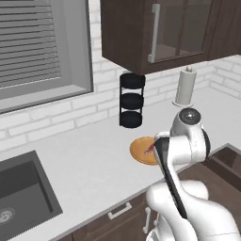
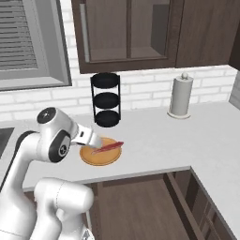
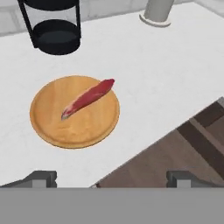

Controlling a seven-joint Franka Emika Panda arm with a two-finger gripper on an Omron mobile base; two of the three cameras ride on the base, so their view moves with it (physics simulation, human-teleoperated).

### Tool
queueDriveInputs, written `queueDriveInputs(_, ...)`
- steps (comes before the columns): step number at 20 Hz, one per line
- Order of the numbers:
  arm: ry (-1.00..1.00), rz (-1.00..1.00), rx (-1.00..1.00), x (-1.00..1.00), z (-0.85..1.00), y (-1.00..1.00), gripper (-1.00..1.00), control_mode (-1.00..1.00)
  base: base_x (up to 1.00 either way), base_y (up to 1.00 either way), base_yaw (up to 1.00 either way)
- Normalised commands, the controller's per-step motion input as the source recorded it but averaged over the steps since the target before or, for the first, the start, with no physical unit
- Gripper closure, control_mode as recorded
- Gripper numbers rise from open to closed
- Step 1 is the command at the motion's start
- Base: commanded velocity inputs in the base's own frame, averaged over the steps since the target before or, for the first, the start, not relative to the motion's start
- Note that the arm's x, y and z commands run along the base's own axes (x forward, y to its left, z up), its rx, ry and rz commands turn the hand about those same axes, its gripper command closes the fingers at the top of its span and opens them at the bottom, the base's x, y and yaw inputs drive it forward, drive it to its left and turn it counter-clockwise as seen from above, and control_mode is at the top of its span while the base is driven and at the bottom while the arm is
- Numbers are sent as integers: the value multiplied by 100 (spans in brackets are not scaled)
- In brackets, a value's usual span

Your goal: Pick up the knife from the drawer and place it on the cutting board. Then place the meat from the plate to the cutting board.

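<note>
Pincer [image 3: 112,178] wide open and empty, we see its two tips standing far apart at the bottom of the hand view, hovering above the bench [image 3: 166,74] edge. Just ahead of it we have the plate [image 3: 52,127] sitting flat on the bench, and the meat [image 3: 87,99] lies across the plate on a slant, one end reaching the rim. Behind the plate stands a black tiered rack [image 2: 106,99], with a paper towel roll [image 2: 180,96] further along by the brick wall. Below the bench edge we see dark brown wood [image 3: 183,148]; whether that is the drawer we cannot tell.
</note>
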Motion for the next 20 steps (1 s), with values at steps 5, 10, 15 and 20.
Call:
queueDriveInputs(5, 18, -31, 36, 64, -70, 2, -100, -100, 0, 0, 0)
queueDriveInputs(10, 20, -9, 29, 74, -28, 0, -100, -100, 0, 0, 0)
queueDriveInputs(15, 10, -2, 14, 66, -4, 0, -100, -100, 0, 0, 0)
queueDriveInputs(20, 2, -2, 1, 52, -10, 0, -100, -100, 0, 0, 0)
